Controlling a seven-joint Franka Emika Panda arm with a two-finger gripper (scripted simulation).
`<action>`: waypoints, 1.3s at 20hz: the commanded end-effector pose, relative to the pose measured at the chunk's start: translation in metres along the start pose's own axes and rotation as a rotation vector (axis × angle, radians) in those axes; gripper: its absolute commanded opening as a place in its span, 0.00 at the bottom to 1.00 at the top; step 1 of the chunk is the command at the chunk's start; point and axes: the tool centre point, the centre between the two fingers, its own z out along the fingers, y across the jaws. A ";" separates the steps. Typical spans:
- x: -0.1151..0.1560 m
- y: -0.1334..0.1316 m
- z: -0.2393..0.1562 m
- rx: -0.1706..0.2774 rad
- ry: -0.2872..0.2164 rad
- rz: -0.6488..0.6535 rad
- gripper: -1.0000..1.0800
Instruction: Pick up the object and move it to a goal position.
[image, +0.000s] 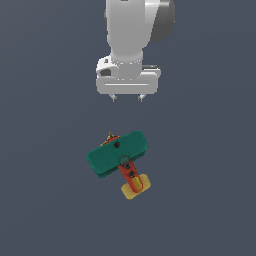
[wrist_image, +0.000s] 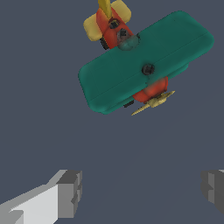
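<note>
The hand (image: 127, 98) hangs wide open and empty. The biplane (image: 119, 158) sits on the counter (image: 45, 200) in front of it, well apart, lower wing mostly hidden.

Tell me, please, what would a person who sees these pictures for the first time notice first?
The bright toy biplane stands out most: teal wings, red-orange body and yellow tail, lying alone on the plain dark grey floor near the middle of the exterior view. Above it in that view is the white robot arm, its tool open and apart from the plane, holding nothing.
</note>
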 end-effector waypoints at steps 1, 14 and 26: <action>0.000 0.000 0.000 0.000 0.000 0.000 0.62; 0.004 -0.001 -0.012 0.000 0.019 -0.019 0.62; 0.009 -0.018 -0.028 0.003 0.053 -0.064 0.62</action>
